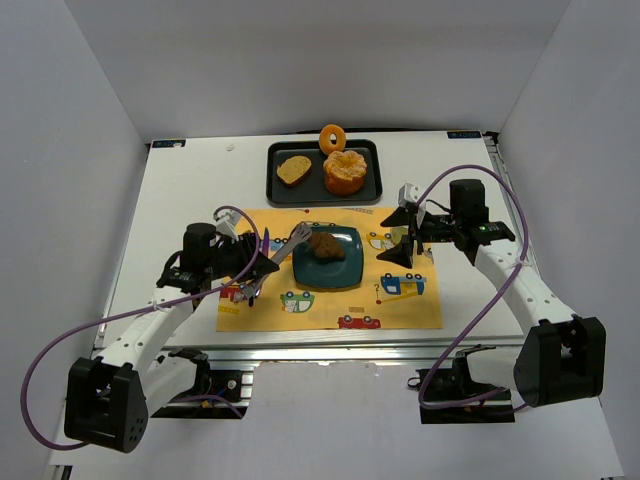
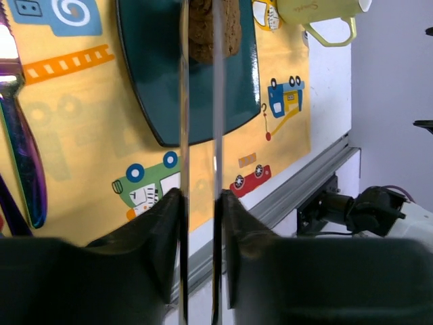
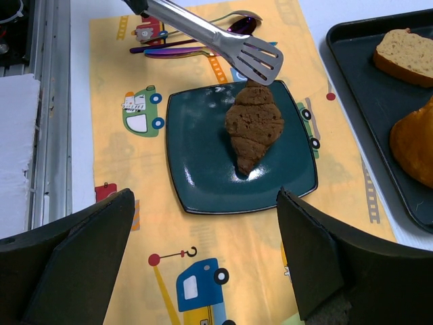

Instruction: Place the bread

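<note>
The bread (image 1: 326,244) is a small dark brown crusty chunk lying on the teal plate (image 1: 345,275) in the middle of the yellow placemat. My left gripper (image 1: 252,263) is shut on metal tongs (image 1: 285,248). Their slotted head (image 3: 258,61) sits at the bread's far end (image 3: 254,125); I cannot tell whether it touches. In the left wrist view the two tong arms (image 2: 183,101) run out from my gripper (image 2: 201,196) and reach over the plate (image 2: 155,81) toward the bread. My right gripper (image 1: 405,250) is open and empty, hovering right of the plate (image 3: 203,156).
A black tray (image 1: 372,150) at the back holds a golden-tan slice (image 1: 293,169) and an orange bun (image 1: 344,172); an orange ring doughnut (image 1: 333,137) stands behind it. Iridescent cutlery (image 2: 24,169) lies left of the plate. A yellow mug (image 2: 318,10) stands right of it.
</note>
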